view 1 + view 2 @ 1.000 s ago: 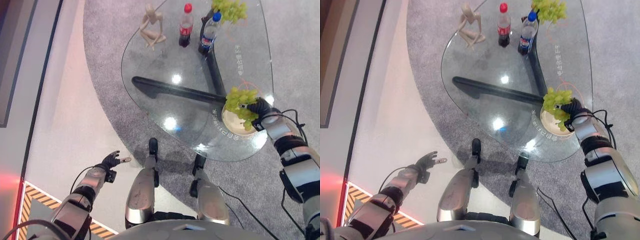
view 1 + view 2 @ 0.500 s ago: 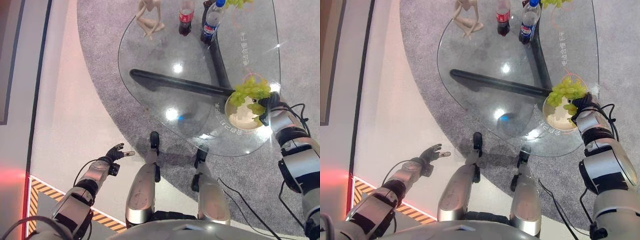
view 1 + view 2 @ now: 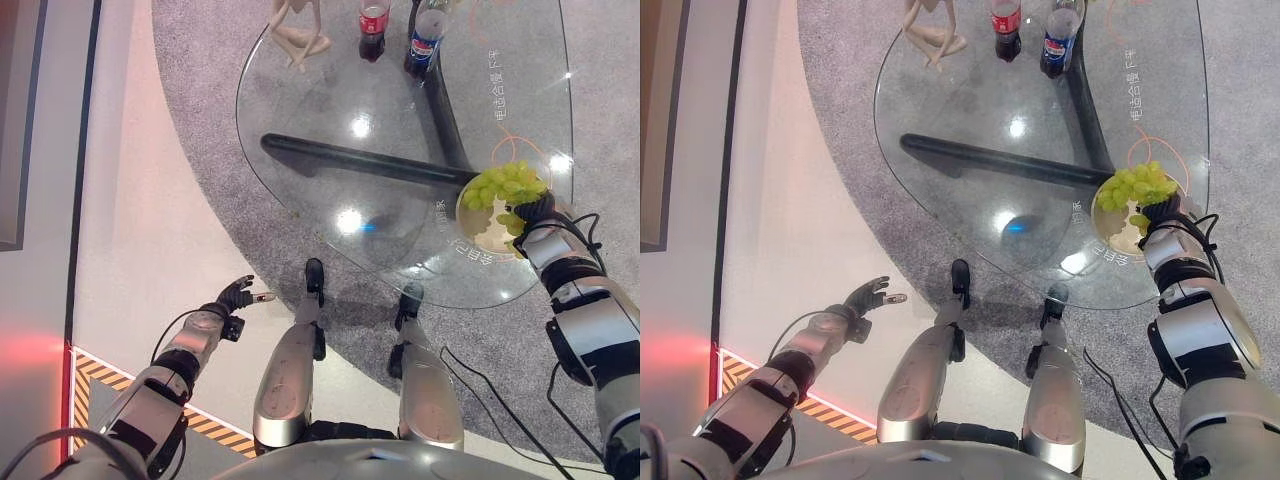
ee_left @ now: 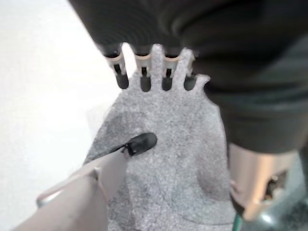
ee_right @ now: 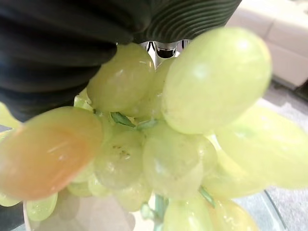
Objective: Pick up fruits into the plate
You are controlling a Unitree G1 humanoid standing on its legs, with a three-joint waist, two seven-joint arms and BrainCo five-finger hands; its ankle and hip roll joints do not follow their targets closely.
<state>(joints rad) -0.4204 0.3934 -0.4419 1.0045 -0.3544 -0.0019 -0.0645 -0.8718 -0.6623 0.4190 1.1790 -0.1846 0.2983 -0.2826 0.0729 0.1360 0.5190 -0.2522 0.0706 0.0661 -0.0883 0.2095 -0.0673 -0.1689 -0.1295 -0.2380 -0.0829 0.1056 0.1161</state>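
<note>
Moved: right hand with its bunch of green grapes, now lower over the plate than a second ago. Fingers clamped on grapes. Plate: tabletop's near right edge. Left hand: fingers relaxed, off the tabletop, over floor.

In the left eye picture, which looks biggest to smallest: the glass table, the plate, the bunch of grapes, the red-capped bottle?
1. Glass table, by far.
2. Plate.
3. Bunch of green grapes, over the plate at the right hand.
4. Red-capped bottle, cut off by the edge, so unsure.
</note>
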